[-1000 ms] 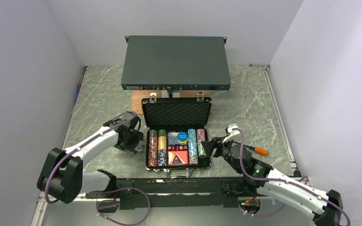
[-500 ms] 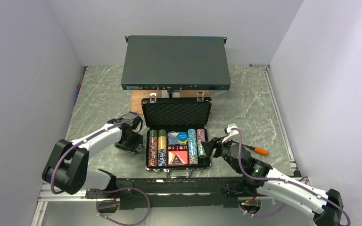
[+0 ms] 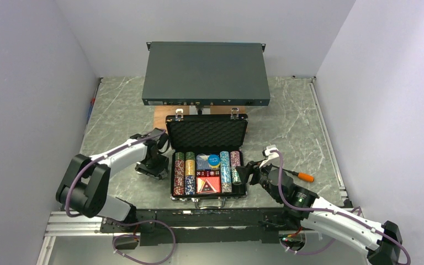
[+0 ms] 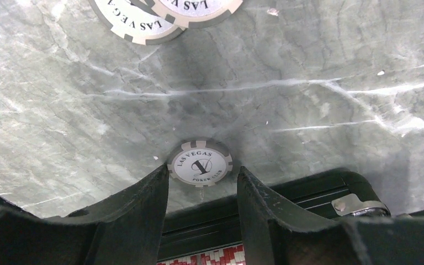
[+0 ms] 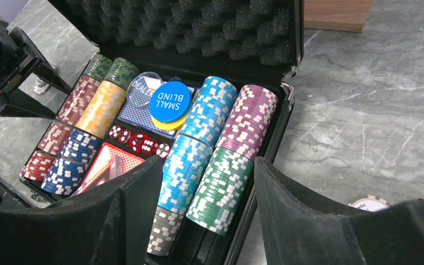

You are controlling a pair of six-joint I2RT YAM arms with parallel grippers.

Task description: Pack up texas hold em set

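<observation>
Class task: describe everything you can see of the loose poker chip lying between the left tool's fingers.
The poker chip is a round white disc with grey edge blocks, printed LAS VEGAS POKER CLUB. It lies flat, face up, on the grey marbled table, beside the black case. The left tool sets its fingers closely on both sides; whether they pinch it is unclear.

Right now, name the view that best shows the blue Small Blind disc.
Right wrist: the blue Small Blind disc is close, lettering legible, in the open case. Top external shows only a small blue spot; left wrist does not show it.
</observation>
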